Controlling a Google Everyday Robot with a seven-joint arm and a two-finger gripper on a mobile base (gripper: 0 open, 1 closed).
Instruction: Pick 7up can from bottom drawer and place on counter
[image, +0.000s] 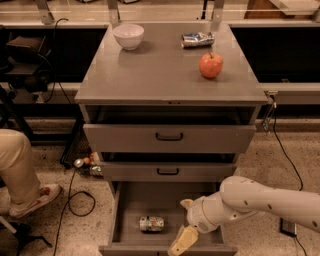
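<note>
The 7up can (151, 223) lies on its side on the floor of the open bottom drawer (131, 200), left of centre. My gripper (184, 223) hangs at the end of the white arm, low over the drawer's front right part, just right of the can and not touching it. Its two cream fingertips (182, 241) stand apart and hold nothing. The counter (160, 70) is the grey cabinet top above.
On the counter stand a white bowl (128, 35) at the back left, a dented blue-and-silver can (197, 39) at the back right and a red apple (211, 65). Two drawers with black handles (169, 136) are above. A person's leg (20, 175) and cables (75, 195) are at the left.
</note>
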